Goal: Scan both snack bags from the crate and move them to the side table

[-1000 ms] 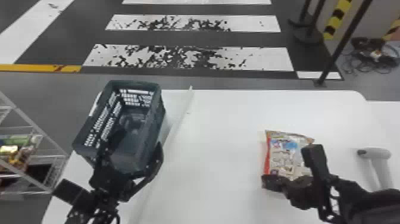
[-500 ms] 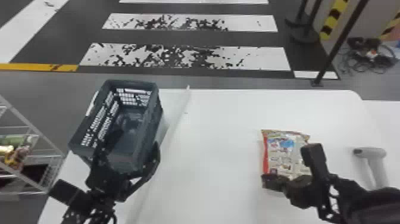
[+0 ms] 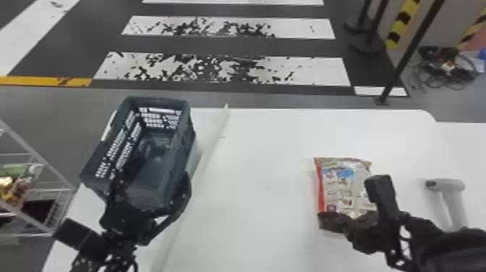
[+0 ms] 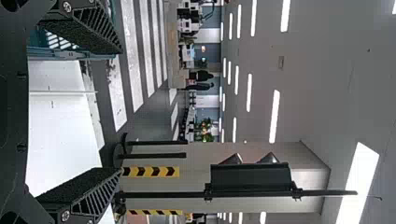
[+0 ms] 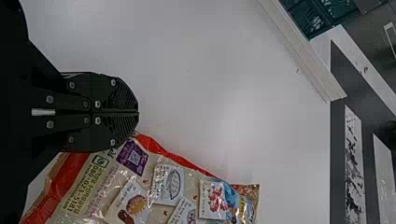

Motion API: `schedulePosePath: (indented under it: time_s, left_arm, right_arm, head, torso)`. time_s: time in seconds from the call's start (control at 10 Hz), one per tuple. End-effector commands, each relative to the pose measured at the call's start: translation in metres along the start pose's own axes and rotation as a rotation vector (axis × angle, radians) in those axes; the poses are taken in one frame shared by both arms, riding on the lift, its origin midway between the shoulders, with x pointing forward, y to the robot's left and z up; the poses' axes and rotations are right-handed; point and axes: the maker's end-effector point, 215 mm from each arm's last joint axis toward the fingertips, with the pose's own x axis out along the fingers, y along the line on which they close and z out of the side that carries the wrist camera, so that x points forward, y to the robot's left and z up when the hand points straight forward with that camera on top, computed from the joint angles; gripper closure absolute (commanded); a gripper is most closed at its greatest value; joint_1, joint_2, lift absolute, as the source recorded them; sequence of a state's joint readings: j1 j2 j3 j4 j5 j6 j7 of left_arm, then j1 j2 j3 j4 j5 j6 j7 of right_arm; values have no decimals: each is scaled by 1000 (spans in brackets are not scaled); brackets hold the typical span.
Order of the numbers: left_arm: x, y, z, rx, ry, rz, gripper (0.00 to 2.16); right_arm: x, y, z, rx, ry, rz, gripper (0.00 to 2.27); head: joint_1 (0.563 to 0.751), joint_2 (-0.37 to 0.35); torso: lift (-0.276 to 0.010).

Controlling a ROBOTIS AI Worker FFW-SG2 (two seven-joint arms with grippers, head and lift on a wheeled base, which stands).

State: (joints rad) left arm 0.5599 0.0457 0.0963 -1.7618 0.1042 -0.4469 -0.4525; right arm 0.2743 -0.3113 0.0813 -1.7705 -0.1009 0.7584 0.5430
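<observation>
- Crate (image 3: pixel 144 195): dark rigid plastic, open top, rectangular, with slotted and latticed walls. It stands on the robot's left side of the table.
- Table (image 3: pixel 260 162): smooth, matt white top with a rounded far corner. A pale, narrow strip (image 3: pixel 209 152) runs lengthwise beside the crate.
- Snack bag (image 3: pixel 343 184): glossy, creased film, roughly rectangular, with a red edge facing the crate and small printed panels. It lies flat on the table, to the robot's right, outside the crate.
- Left gripper (image 3: pixel 152 184): released, fingers wide apart at the near end of the crate; contact cannot be told. Grainy black pads (image 4: pixel 79 182) line the ribbed fingers.
- Right gripper (image 3: pixel 327 220): clenched, rounded, ribbed fingertips together, at the near corner of the bag. Nothing is seen between the fingertips.
- Scanner (image 3: pixel 444 184): smooth, light grey shell, head and handle forming an angle. It rests on the table, to the right of the bag.
- Rack (image 3: pixel 50 189): thin metal wire and bars, at far left, bearing shiny packages (image 3: pixel 14 191).
</observation>
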Motion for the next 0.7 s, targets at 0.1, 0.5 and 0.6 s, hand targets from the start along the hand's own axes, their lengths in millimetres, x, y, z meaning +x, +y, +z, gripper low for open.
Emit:
schedulePosePath:
  time_s: [0.1,0.5,0.6]
  left_arm:
    - [1,0,1,0,-2,-1,100]
    - [-2,-2,-2,-4,6,0,100]
    - [-2,-2,-1,-4,4,0,100]
  right_arm:
    - [-13,15,23,19,-51,29,1953]
    - [-46,-36,104,66,-235,-95,1953]
    - [-43,-55,103,70,-230,-136,1953]
  head:
    - [695,14]
    - [695,12]
    - [695,-3]
  torso:
    - [-29]
    - [-29]
    - [-29]
